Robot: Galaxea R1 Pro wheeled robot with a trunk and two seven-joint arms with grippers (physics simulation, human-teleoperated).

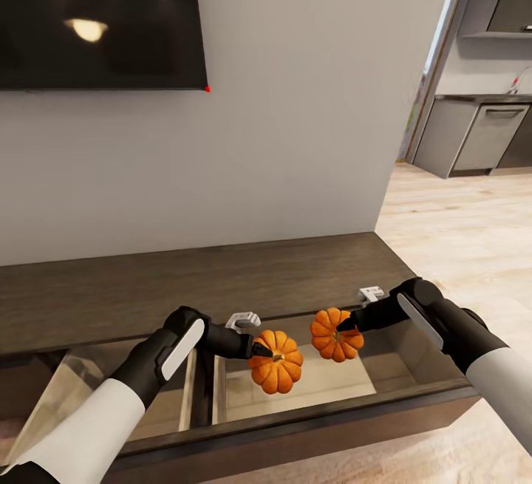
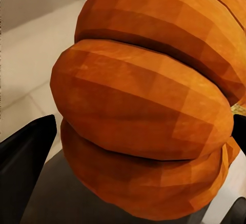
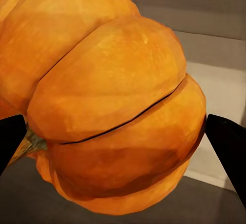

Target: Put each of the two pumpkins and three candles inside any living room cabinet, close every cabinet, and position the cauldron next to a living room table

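Two bright orange ribbed pumpkins hang side by side over the open drawer of the long dark-brown cabinet (image 1: pixel 222 284). My left gripper (image 1: pixel 260 351) is shut on the left pumpkin (image 1: pixel 276 371), which looms close in the left wrist view (image 2: pixel 143 111) between the black fingers (image 2: pixel 25 157). My right gripper (image 1: pixel 347 325) is shut on the right pumpkin (image 1: pixel 336 335), seen large in the right wrist view (image 3: pixel 113 96) between its dark fingertips (image 3: pixel 228 147). The drawer's pale wood interior (image 1: pixel 325 384) lies just below both pumpkins. Candles, cauldron and table are out of view.
A wall-mounted TV (image 1: pixel 100 18) hangs above the cabinet. A second opened compartment (image 1: pixel 81 388) lies left of the drawer under my left arm. The drawer's front edge (image 1: pixel 295 425) is nearest me. Wooden floor and kitchen units (image 1: pixel 480 137) lie to the right.
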